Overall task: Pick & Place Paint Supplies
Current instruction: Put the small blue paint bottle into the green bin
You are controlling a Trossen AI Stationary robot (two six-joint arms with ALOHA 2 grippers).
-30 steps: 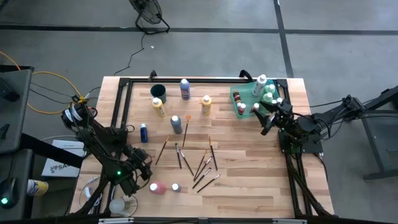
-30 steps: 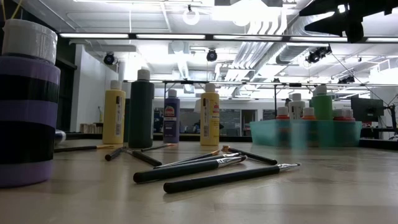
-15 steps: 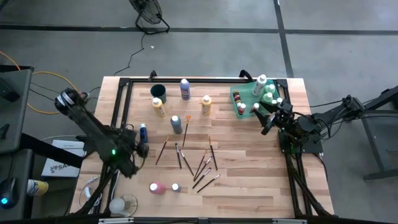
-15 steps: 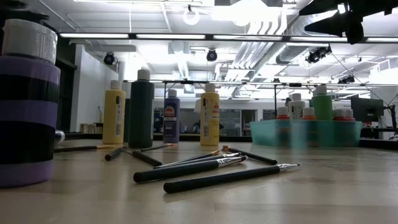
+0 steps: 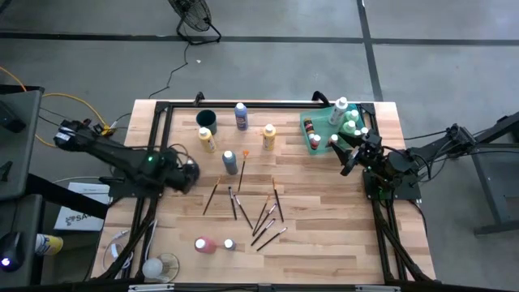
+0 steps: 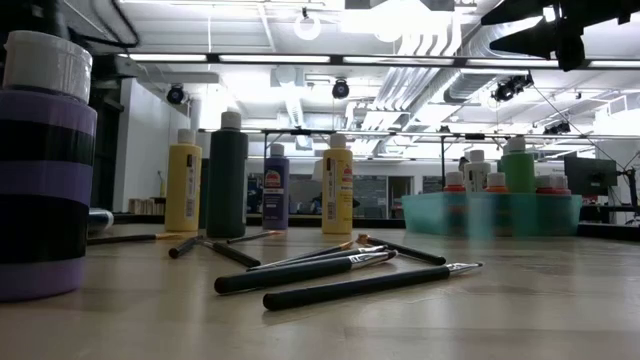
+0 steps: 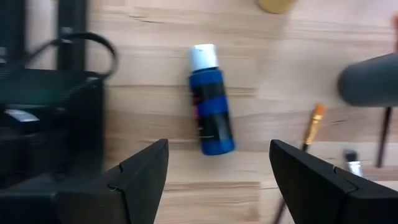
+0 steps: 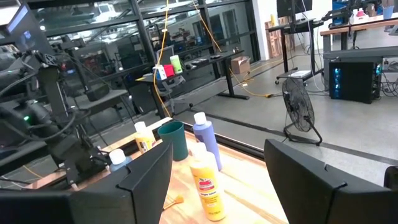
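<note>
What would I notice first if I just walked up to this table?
Probably the heap of paintbrushes fanned across the middle of the wooden table. Next, the green tray at the far right corner, crowded with paint bottles. The left gripper, open, hovers over a blue bottle lying flat near the left edge.

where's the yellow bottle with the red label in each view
high view: yellow bottle standing mid-table, left of the green tray.
low view: centre, in the back row.
right wrist view: bottom centre.
left wrist view: not in it.
shared landmark: the purple bottle beside it.
</note>
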